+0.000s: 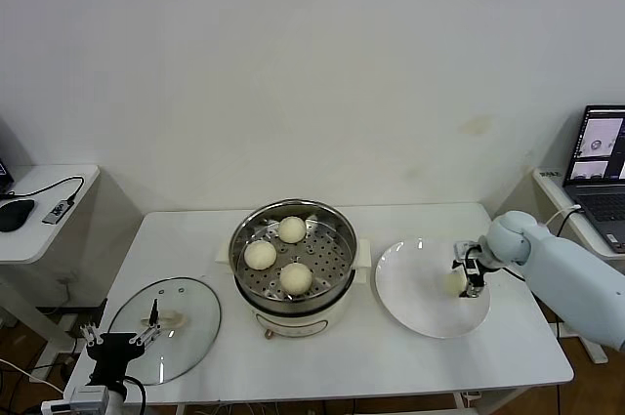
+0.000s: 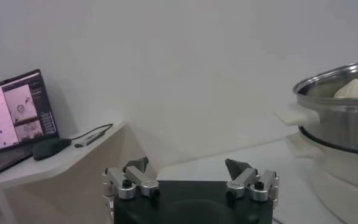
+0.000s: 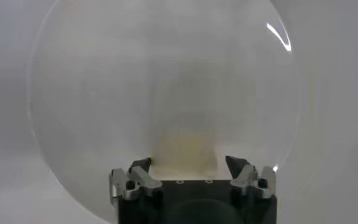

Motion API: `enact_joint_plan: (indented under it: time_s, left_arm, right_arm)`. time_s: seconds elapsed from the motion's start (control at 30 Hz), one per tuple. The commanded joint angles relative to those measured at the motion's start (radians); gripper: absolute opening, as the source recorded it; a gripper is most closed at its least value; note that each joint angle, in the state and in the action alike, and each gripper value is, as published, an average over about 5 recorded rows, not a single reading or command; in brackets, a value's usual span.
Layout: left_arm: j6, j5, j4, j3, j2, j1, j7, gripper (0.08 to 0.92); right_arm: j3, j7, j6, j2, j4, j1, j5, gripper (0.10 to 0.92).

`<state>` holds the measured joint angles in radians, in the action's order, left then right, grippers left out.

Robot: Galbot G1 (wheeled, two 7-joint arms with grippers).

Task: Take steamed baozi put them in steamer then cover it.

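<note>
The steamer (image 1: 338, 231) stands mid-table with three steamed baozi (image 1: 296, 278) on its perforated tray; in the left wrist view its steel wall (image 2: 343, 115) shows with one bun (image 2: 355, 89) above the rim. A fourth baozi (image 1: 454, 283) lies on the white plate (image 1: 415, 288) to the right. My right gripper (image 1: 467, 278) is down over this bun (image 3: 185, 149), its jaws (image 3: 191, 163) open on either side; one fingertip touches it and the other stands a little off. The glass cover (image 1: 181, 337) lies flat at the front left. My left gripper (image 1: 122, 334) waits open at the cover's near edge, holding nothing (image 2: 192, 167).
A laptop (image 1: 601, 156) sits on a side table at the far right, close to my right arm. Another side table at the left carries a mouse (image 1: 15, 213) and a cable. The plate (image 3: 136, 73) lies near the table's right end.
</note>
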<state>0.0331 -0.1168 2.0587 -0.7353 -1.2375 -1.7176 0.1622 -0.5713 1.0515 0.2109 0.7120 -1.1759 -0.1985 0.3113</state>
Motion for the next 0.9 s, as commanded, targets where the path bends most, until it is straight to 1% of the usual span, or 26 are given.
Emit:
enact_joint_plan:
  time_s: [0.03,0.27,0.43,0.67,0.77,0.9]
  left_arm:
    - [0.0,-0.001,0.002,0.001,-0.001,-0.003,0.0,0.823]
    - [0.004,-0.004,0.01,-0.005,0.0,-0.006,0.0,0.823]
    - [0.004,-0.006,0.015,-0.008,0.001,-0.007,0.001,0.823]
    - [0.009,-0.008,0.025,-0.005,0.007,-0.001,0.0,0.823]
    - [0.013,-0.01,0.028,0.0,0.012,0.004,-0.001,0.823]
    - [0.015,-0.012,0.022,0.007,0.019,0.009,-0.003,0.823]
  right_arm:
    - [0.004,0.01,0.001,0.01,0.014,-0.003,0.014,0.664]
    - [-0.001,0.034,-0.003,-0.008,-0.007,0.019,0.005,0.618]
    - [-0.078,0.059,0.0,-0.06,-0.057,0.099,-0.047,0.603]
    - [-0.258,0.071,0.039,-0.101,-0.134,0.354,-0.198,0.582]
    - [-0.372,0.07,0.058,-0.079,-0.155,0.509,-0.264,0.578]
    - [-0.516,0.058,0.099,-0.013,-0.187,0.712,-0.399,0.577]
